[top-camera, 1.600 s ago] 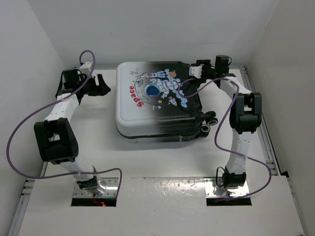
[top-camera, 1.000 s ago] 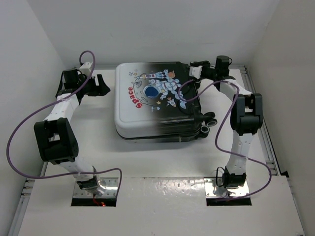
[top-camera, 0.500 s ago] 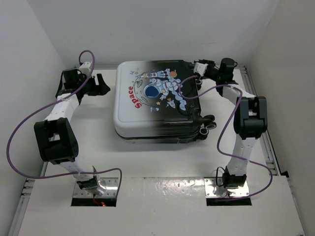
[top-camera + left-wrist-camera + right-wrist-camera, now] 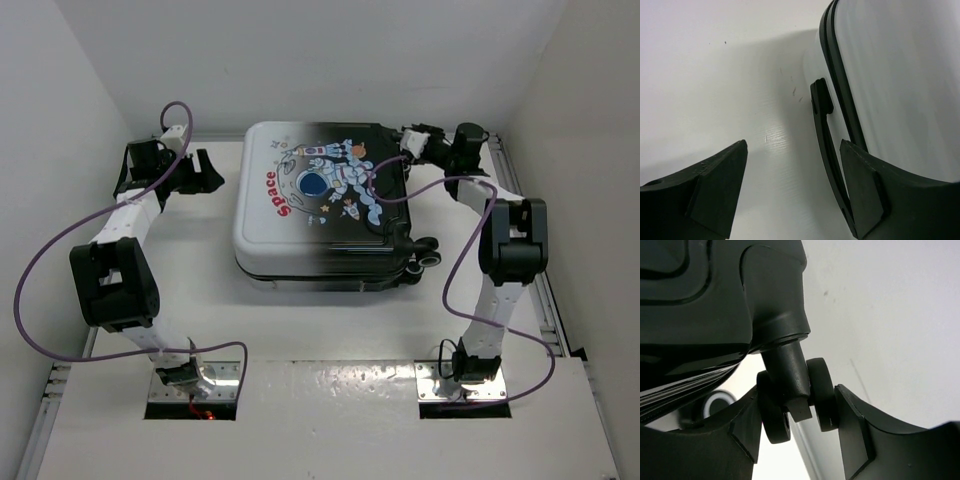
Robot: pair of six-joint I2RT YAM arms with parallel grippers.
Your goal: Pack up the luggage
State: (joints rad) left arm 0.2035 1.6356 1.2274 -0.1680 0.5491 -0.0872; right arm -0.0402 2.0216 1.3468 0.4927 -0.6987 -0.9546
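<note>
The astronaut-print suitcase (image 4: 320,200) lies shut on the bench (image 4: 200,290). The left claw (image 4: 792,150) gapes empty beside its left-side handle (image 4: 821,120). The right claw (image 4: 796,392) stands parted astride the far-right caster (image 4: 817,385).

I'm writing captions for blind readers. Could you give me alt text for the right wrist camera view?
A black twin-wheel caster on the corner of the glossy black suitcase sits between the two dark fingers of the right gripper, close to both; whether they pinch it cannot be told. A plain white surface fills the right side behind.
</note>
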